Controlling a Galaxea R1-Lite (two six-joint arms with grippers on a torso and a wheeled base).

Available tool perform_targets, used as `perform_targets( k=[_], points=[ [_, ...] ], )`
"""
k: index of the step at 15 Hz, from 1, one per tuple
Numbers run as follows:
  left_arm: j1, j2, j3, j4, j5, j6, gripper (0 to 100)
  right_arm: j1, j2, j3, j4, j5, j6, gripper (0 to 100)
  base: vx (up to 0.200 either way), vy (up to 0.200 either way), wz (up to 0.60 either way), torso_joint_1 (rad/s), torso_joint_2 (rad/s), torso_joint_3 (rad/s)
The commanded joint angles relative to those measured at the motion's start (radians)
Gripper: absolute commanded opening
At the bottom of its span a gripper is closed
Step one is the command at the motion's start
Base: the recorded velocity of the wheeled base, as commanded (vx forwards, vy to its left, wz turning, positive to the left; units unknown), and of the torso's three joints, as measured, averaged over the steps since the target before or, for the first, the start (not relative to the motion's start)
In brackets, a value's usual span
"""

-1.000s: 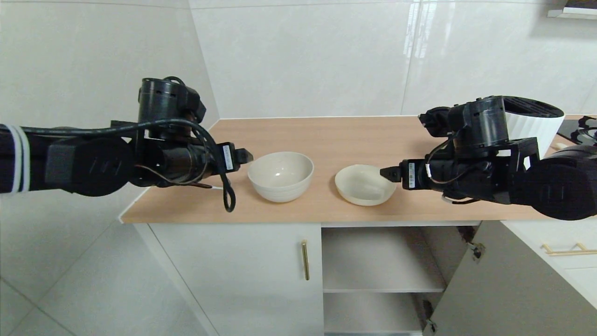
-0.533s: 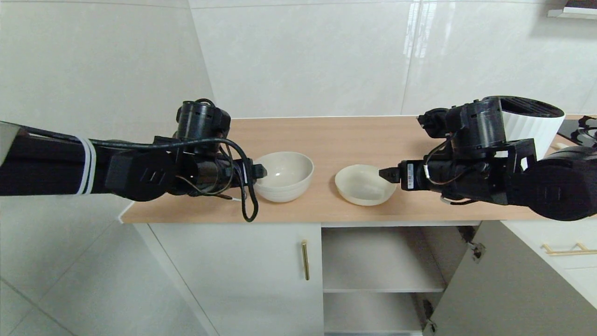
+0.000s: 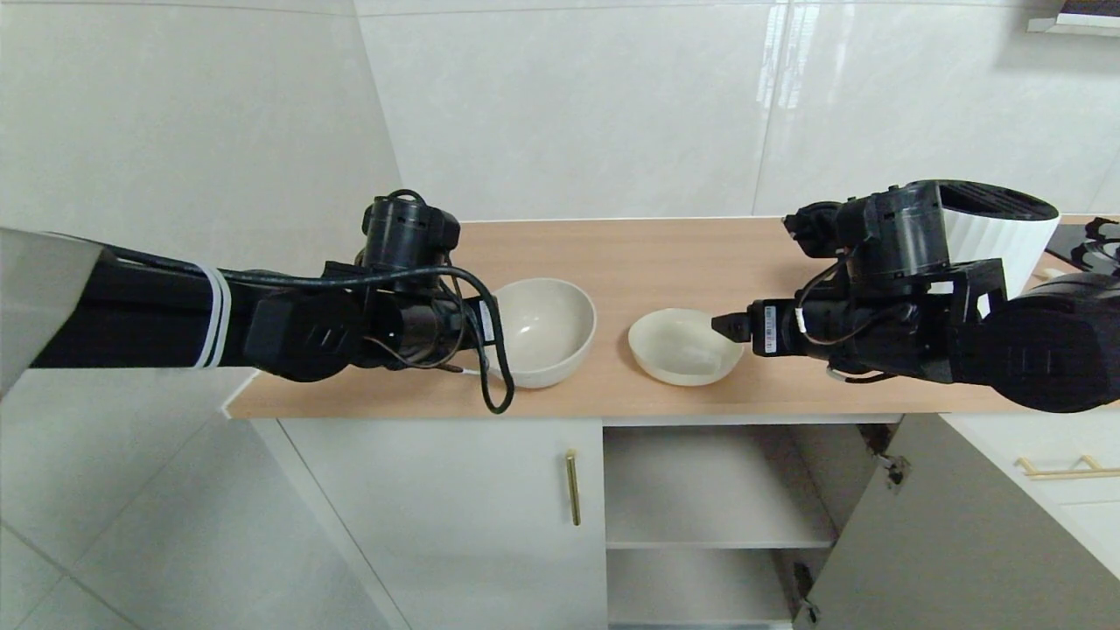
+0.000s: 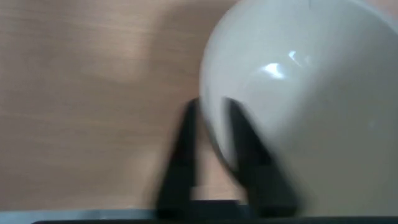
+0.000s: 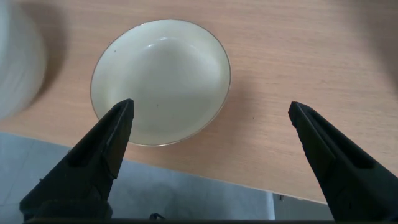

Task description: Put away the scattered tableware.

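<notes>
The left claw (image 4: 210, 107) pinched the rim of the deep white round bowl (image 3: 547, 328), which sat tipped on the pale wooden worktop (image 3: 630, 254). The right claw (image 5: 211, 107) was spread wide beside the shallow cream bowl (image 5: 161, 81). The thin pinch could slip, and the smooth bowl might then drop or bump the 2nd bowl. White wall tiles (image 3: 569, 105) stood behind; an open white cupboard (image 3: 709, 490) waited below.

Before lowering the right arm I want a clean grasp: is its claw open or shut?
Open. The right claw has its fingers wide apart, the small bowl ahead of them.
</notes>
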Motion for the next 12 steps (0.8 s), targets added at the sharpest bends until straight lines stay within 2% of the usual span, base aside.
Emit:
perform_targets(
  k=[1, 3, 5, 6, 9, 12],
  points=[
    [-0.012, -0.023, 0.009, -0.017, 0.002, -0.017, 0, 0.0, 0.001, -0.001, 0.004, 0.0, 0.0, 100, 0.0, 0.0, 0.0, 0.0, 0.0, 0.0],
    [-0.012, -0.07, 0.024, -0.019, -0.001, -0.03, 0, 0.0, 0.018, -0.014, 0.017, -0.003, 0.0, 100, 0.0, 0.0, 0.0, 0.0, 0.0, 0.0],
    [-0.012, -0.158, 0.075, -0.02, -0.004, -0.033, 0, -0.011, 0.07, -0.101, 0.171, -0.026, 0.024, 100, 0.0, 0.0, 0.0, 0.0, 0.0, 0.0],
    [-0.014, -0.205, 0.101, -0.029, -0.006, -0.033, 0, -0.011, 0.116, -0.155, 0.221, -0.078, 0.073, 100, 0.0, 0.0, 0.0, 0.0, 0.0, 0.0],
    [-0.014, -0.26, 0.151, -0.082, -0.021, -0.019, 0, -0.009, 0.193, -0.193, 0.22, -0.146, 0.08, 100, 0.0, 0.0, 0.0, 0.0, 0.0, 0.0],
    [-0.014, -0.276, 0.161, -0.083, -0.022, -0.011, 0, -0.009, 0.221, -0.211, 0.218, -0.157, 0.084, 100, 0.0, 0.0, 0.0, 0.0, 0.0, 0.0]
  ],
)
